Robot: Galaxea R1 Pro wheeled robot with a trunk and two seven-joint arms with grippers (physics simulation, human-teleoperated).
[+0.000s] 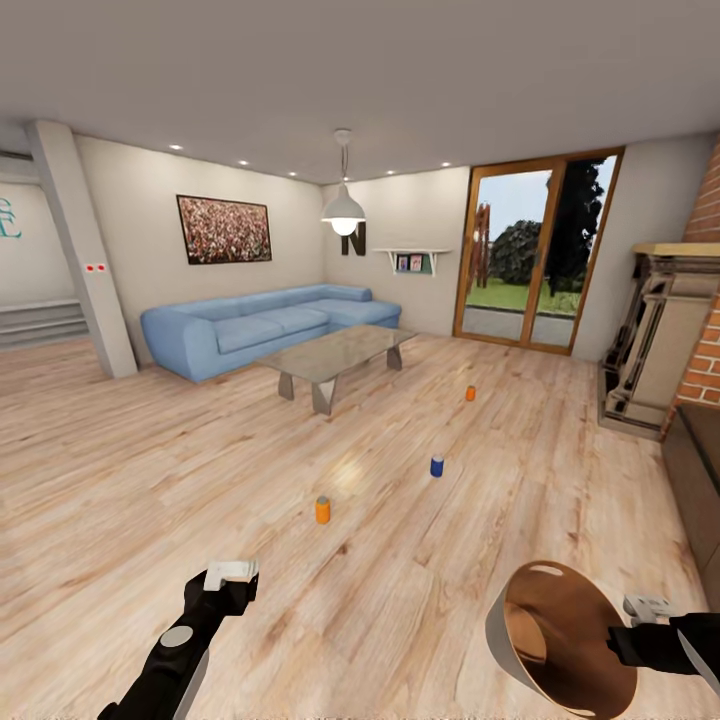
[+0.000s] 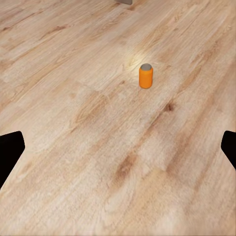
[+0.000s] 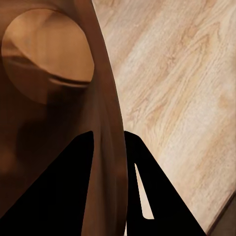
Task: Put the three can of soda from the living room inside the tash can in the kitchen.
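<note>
I am in the living room, and three soda cans stand upright on its wood floor. The near orange can (image 1: 322, 510) (image 2: 145, 75) is ahead of my left gripper (image 1: 230, 576) (image 2: 118, 152), which hangs open and empty well short of it. The dark blue can (image 1: 437, 466) is further right, and the second orange can (image 1: 470, 393) lies beyond it. My right gripper (image 1: 620, 640) (image 3: 109, 142) is shut on the rim wall of the trash can (image 1: 560, 640) (image 3: 49, 73). The can is held roughly upright with its brown inside in view.
A glass-topped low table (image 1: 335, 355) and a blue sofa (image 1: 260, 325) stand beyond the cans. The brick fireplace (image 1: 665, 340) and a dark cabinet edge (image 1: 700, 470) line the right side. Glass doors (image 1: 530, 255) are at the back, and a grey pillar (image 1: 85, 260) at left.
</note>
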